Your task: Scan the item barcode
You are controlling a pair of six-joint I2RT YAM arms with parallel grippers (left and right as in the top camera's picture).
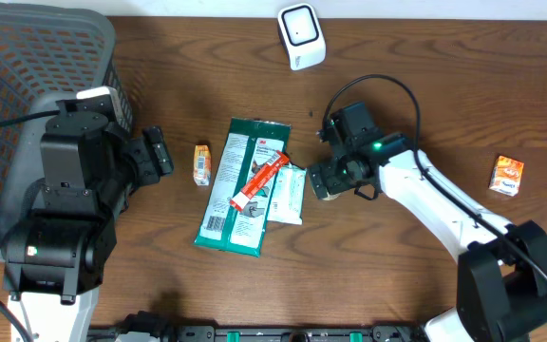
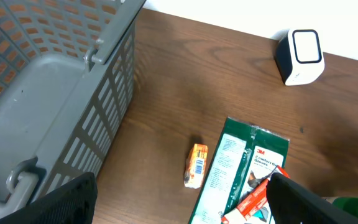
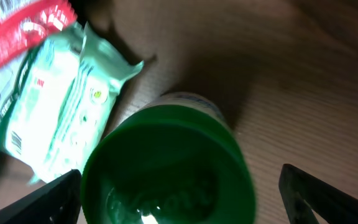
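In the overhead view, the right arm (image 1: 416,190) covers most of the green-lidded container (image 1: 323,189). The left edge cuts off the basket (image 1: 27,57). In the right wrist view, the lid (image 3: 166,168) is blurred and cropped at the bottom. The print on the small orange box (image 1: 201,163) is too small to read.

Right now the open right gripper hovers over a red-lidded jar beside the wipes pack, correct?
No: the jar has a green lid, not red, as the right wrist view shows. The open right gripper does hover over it, beside the wipes pack.
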